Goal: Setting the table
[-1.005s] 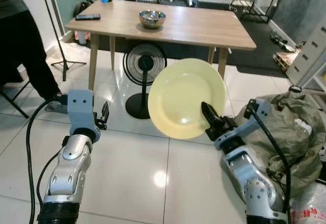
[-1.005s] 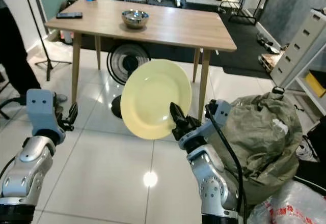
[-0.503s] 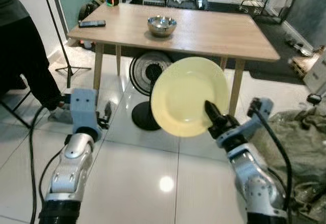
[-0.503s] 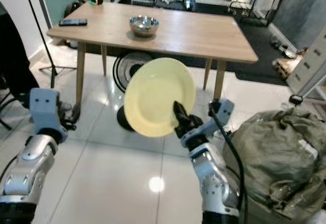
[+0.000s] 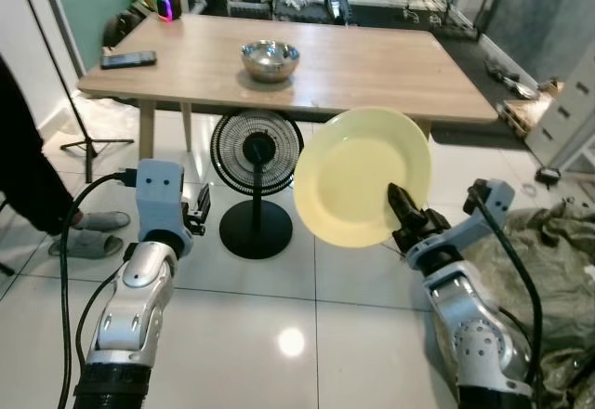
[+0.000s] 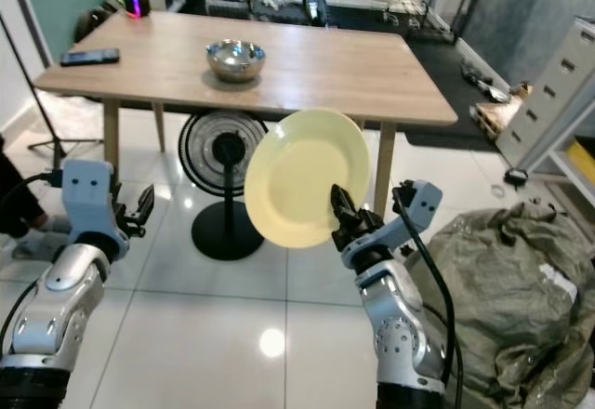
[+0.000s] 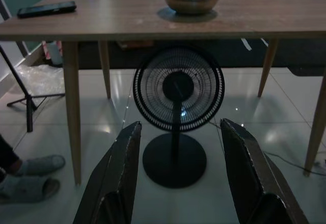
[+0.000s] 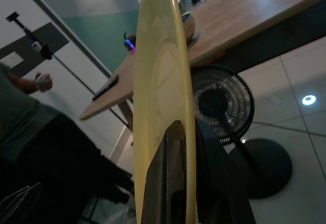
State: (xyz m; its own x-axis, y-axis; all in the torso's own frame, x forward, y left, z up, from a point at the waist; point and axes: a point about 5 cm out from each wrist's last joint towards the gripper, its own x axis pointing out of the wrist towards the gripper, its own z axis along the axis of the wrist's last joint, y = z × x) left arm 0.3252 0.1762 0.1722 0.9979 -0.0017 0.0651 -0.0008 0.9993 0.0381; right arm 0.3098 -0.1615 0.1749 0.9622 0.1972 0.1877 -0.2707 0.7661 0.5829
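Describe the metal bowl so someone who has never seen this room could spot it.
Find the long wooden table above the black floor fan. The steel bowl sits on top toward the near edge, the only shiny round thing there, unlike the flat black phone at the table's left end.

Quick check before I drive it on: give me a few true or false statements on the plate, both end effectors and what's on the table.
1. The right end effector grips the yellow plate by its rim. True.
2. The plate lies flat on the table. False: it is held upright in the air, short of the table.
3. The left end effector is open and holds nothing. True.
4. A metal bowl sits on the floor. False: it sits on the table.
5. A black fan stands under the table. True.
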